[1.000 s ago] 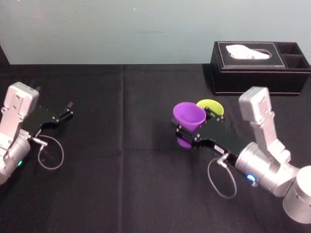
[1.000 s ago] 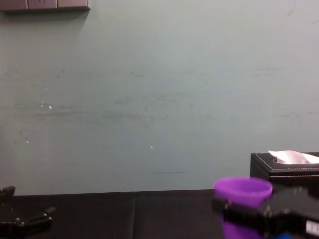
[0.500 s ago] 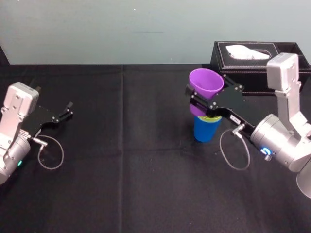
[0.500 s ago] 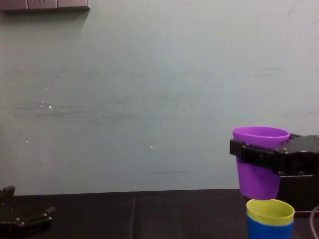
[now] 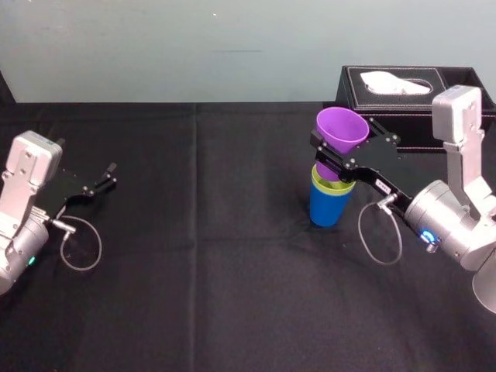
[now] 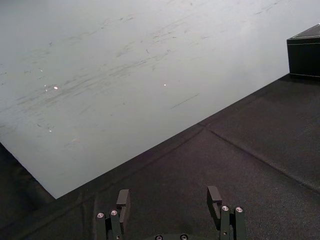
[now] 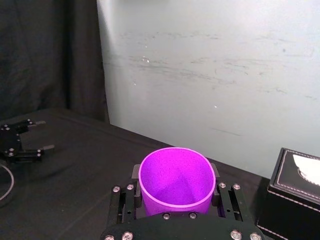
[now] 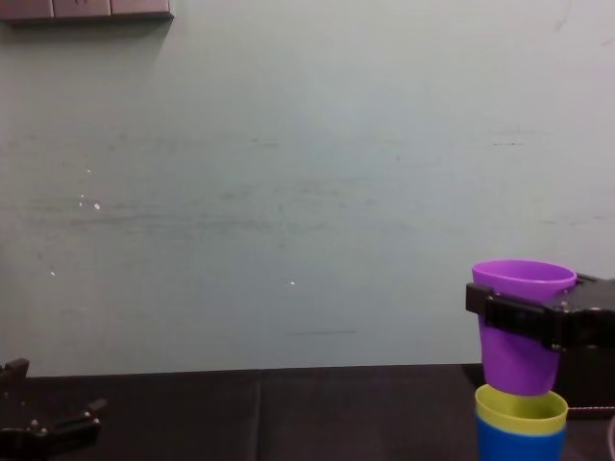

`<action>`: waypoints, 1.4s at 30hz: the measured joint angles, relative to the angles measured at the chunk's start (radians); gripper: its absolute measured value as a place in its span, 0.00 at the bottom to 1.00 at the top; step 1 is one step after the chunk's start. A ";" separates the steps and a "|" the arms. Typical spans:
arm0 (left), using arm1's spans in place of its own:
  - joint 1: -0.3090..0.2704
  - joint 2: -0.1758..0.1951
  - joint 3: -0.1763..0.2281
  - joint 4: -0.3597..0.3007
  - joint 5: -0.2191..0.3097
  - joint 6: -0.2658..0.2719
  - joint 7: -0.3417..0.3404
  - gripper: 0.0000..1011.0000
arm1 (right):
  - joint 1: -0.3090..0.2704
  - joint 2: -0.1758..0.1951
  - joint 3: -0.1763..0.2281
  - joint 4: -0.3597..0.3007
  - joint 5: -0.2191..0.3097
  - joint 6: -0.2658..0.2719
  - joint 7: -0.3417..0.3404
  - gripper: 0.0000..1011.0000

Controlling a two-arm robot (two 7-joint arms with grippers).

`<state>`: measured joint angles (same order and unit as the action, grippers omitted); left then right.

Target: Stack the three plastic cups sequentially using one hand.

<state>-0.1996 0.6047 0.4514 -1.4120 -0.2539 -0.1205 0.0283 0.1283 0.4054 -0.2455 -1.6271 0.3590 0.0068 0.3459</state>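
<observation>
Purple cup clamped in the right gripper, upright. Sits lower than half a second ago, base right at the mouth of the yellow-green cup nested in the blue cup. Left gripper parked far left, fingers apart. Black desk, tissue box behind, pale wall.

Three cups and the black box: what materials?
Purple cup (in right gripper), yellow-green cup, blue cup: smooth opaque plastic by the look, uniform colour, thin rims. Black box: probably leatherette, going by the white edge stitching. Left gripper parked, far left.
</observation>
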 joint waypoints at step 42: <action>0.000 0.000 0.000 0.000 0.000 0.000 0.000 1.00 | 0.005 -0.048 -0.004 0.154 -0.066 -0.081 0.009 0.73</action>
<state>-0.1995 0.6047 0.4514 -1.4120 -0.2539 -0.1206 0.0283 0.1328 0.3570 -0.2499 -1.4732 0.2931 -0.0738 0.3553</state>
